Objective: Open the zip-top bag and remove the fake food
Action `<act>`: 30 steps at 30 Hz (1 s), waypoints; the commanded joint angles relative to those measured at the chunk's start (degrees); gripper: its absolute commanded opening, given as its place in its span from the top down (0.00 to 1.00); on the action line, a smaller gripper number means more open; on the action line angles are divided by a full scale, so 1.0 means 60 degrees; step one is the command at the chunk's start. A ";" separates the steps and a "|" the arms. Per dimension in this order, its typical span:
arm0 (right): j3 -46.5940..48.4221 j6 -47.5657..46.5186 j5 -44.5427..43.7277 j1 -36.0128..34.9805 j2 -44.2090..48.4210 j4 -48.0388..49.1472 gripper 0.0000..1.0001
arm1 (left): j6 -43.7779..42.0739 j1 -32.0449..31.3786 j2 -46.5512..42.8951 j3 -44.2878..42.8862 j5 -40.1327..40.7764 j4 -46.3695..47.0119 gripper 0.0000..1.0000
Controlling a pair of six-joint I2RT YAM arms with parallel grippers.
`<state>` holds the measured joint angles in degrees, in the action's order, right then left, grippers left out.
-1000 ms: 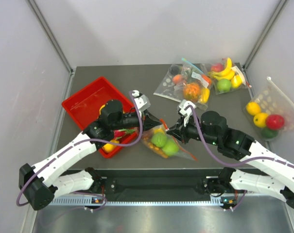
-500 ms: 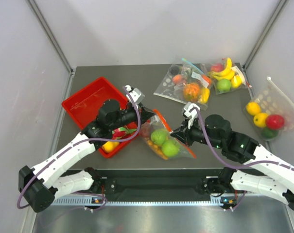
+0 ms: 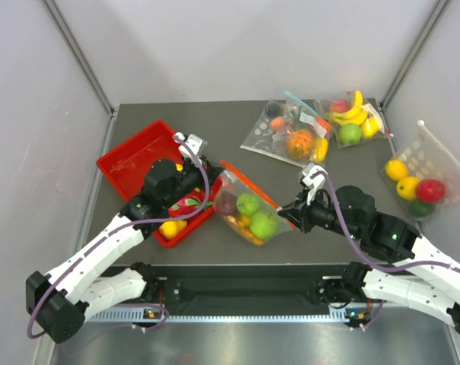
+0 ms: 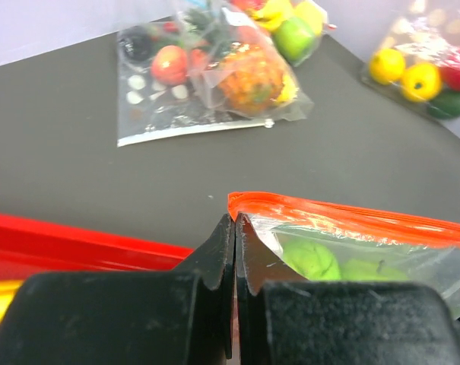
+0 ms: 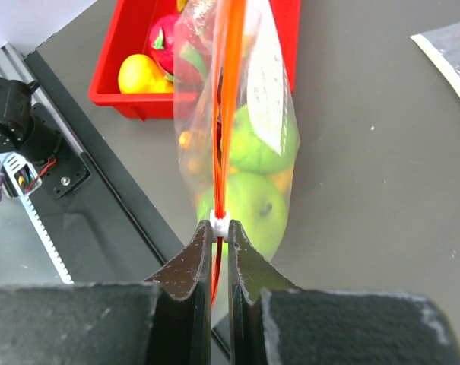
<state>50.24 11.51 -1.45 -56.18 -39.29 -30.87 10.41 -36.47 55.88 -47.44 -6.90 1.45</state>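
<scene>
The zip-top bag [image 3: 249, 211] hangs stretched between my two grippers, its orange-red zip strip [image 3: 256, 190] taut along the top. My left gripper [image 3: 214, 173] is shut on the bag's left corner at the end of the strip [image 4: 241, 204]. My right gripper [image 3: 292, 218] is shut on the white zip slider [image 5: 221, 226] at the strip's right end. The fake food is inside the bag: two green apples [image 3: 249, 203] [image 3: 264, 224] and small orange pieces [image 3: 241, 222]. The apples also show in the right wrist view [image 5: 249, 205] and the left wrist view [image 4: 313, 258].
A red tray [image 3: 131, 163] with a yellow fruit [image 3: 171, 228] and a pink fruit [image 3: 185, 205] sits under the left arm. A clear bag with a pale blue zip [image 3: 287, 133], a banana bag [image 3: 351, 118] and another fruit bag [image 3: 420, 179] lie at the back right.
My grippers have drawn apart, the left moving back and left, the right moving right with the slider. The orange-red strip now runs longer and tauter between them.
</scene>
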 commanded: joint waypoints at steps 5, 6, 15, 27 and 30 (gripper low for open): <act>0.0108 0.0382 -0.0314 -0.0041 0.0586 -0.0948 1.00 | -0.0022 0.0467 -0.0553 0.0523 0.1750 0.0695 1.00; 0.0123 0.0425 -0.0314 -0.0026 0.0615 -0.1021 1.00 | -0.0007 0.0497 -0.0568 0.0538 0.1764 0.0652 1.00; 0.0123 0.0631 -0.0344 -0.0040 0.0893 -0.1519 1.00 | 0.0286 0.0643 -0.0611 0.0787 0.2233 0.0695 1.00; 0.0606 0.0411 0.0022 -0.0041 0.0938 -0.1725 0.73 | 0.0022 0.0673 -0.1225 0.1549 0.1210 0.1031 1.00; 0.0767 0.0236 0.0052 -0.0026 0.0748 -0.1418 0.35 | -0.0183 0.0673 -0.1518 0.1798 0.0360 0.1076 1.00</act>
<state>50.98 14.17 -2.13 -56.18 -34.44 -40.32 11.79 -33.21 49.15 -37.74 -2.68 3.60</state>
